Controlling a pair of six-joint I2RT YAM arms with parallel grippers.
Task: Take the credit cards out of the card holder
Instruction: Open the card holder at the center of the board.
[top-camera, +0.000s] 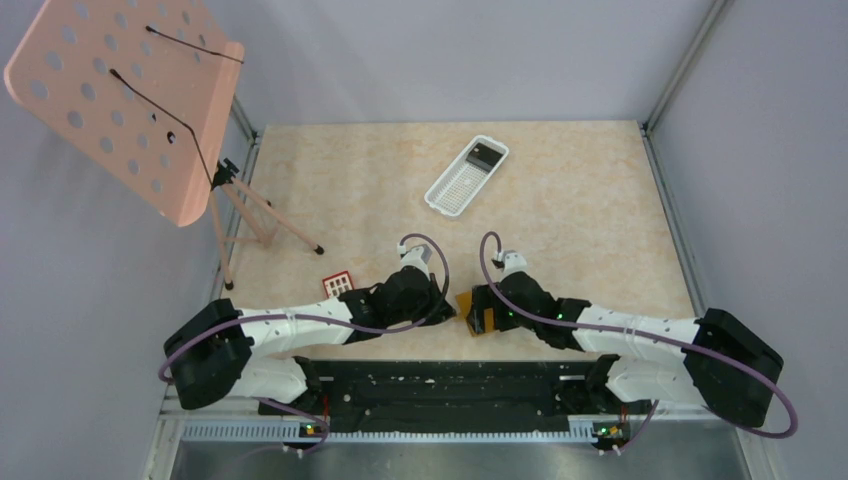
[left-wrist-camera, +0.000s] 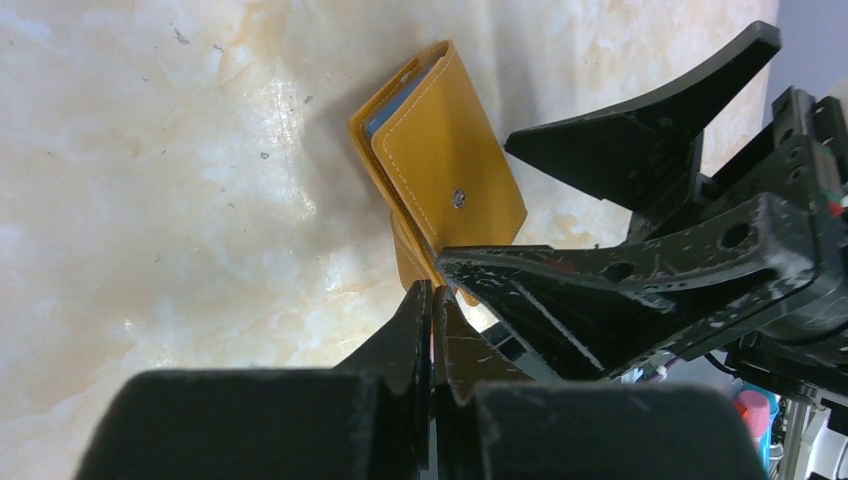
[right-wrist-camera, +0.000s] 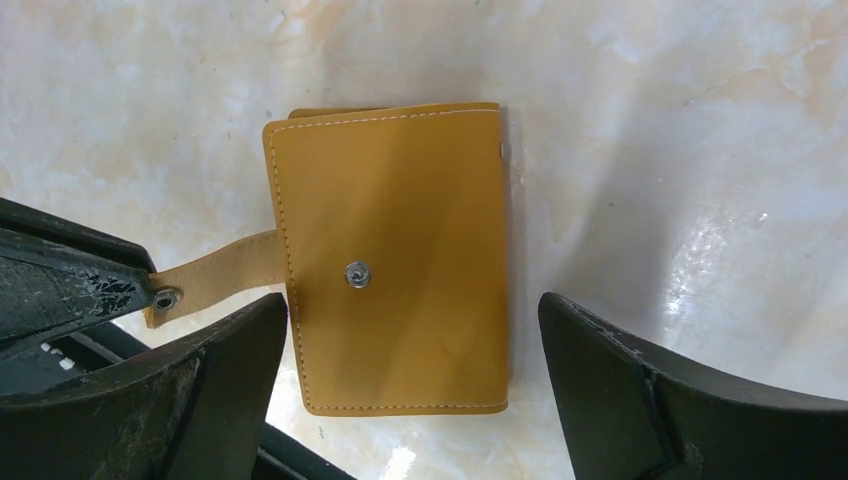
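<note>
The tan card holder lies folded shut on the marble table, with its snap stud facing up. Its tab sticks out to the left in the right wrist view. A thin blue edge of the credit cards shows inside the fold; the rest is hidden. My right gripper hangs open over the holder, one finger on each side and touching neither. My left gripper is shut, its tips right at the tab's end. A pinch on the tab cannot be made out. Both grippers meet at the holder near the table's front.
A white slotted tray with a dark object at one end lies at the back centre. A pink perforated stand on thin legs stands at the far left. A small red grid-like piece lies beside the left arm.
</note>
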